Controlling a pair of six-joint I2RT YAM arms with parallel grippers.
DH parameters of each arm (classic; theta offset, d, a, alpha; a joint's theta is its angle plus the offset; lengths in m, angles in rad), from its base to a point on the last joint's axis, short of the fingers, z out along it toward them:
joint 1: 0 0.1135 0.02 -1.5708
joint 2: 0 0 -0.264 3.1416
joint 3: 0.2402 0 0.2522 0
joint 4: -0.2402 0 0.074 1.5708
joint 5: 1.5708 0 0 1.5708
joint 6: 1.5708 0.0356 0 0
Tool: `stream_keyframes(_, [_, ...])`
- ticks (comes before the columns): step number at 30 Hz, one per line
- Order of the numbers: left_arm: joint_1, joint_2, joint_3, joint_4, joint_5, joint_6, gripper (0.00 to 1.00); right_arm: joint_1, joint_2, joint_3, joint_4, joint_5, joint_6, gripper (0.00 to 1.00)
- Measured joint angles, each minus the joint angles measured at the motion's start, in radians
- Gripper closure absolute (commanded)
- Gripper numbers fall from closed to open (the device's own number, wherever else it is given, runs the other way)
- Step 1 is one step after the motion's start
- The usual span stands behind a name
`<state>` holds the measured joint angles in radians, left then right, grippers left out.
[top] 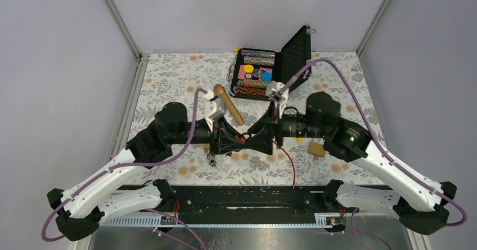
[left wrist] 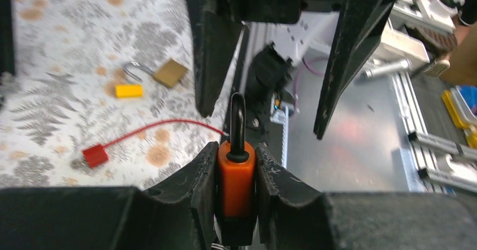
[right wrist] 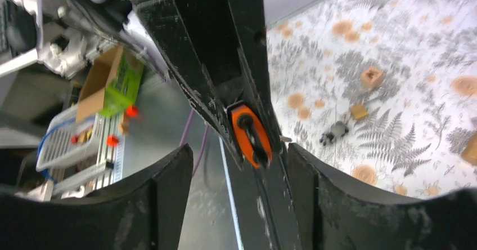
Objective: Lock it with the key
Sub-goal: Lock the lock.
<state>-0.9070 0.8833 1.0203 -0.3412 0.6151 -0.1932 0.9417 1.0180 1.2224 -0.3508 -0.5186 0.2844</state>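
Top external: the two arms meet nose to nose over the middle of the worktop [top: 169, 75], so tightly packed that the orange padlock [top: 243, 139] shows only as a sliver between them. A small grey-and-black toy [top: 212, 160] lies just below the left arm's tip. With the arms this close, any sideways correction risks knocking finger against finger.

Left wrist: the left jaws are clamped on the padlock's orange body [left wrist: 237, 182], its black shackle [left wrist: 238, 120] pointing away from the camera. The keyhole end is buried at the bottom edge of the view. I cannot tell whether the shackle is latched. The grip is only on the sides, so a push or twist from a key could rotate the lock in it.

Right wrist: the right jaws gape wide on either side of the padlock [right wrist: 251, 134] and hold nothing visible. With no key in hand, closing here would merely pinch the lock
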Motion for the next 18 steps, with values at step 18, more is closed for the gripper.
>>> stream_keyframes(18, [0.0,-0.13,-0.116,0.523,-0.415,-0.419,1.0,0.001,0.008,-0.399,0.893,0.087,0.364,0.22])
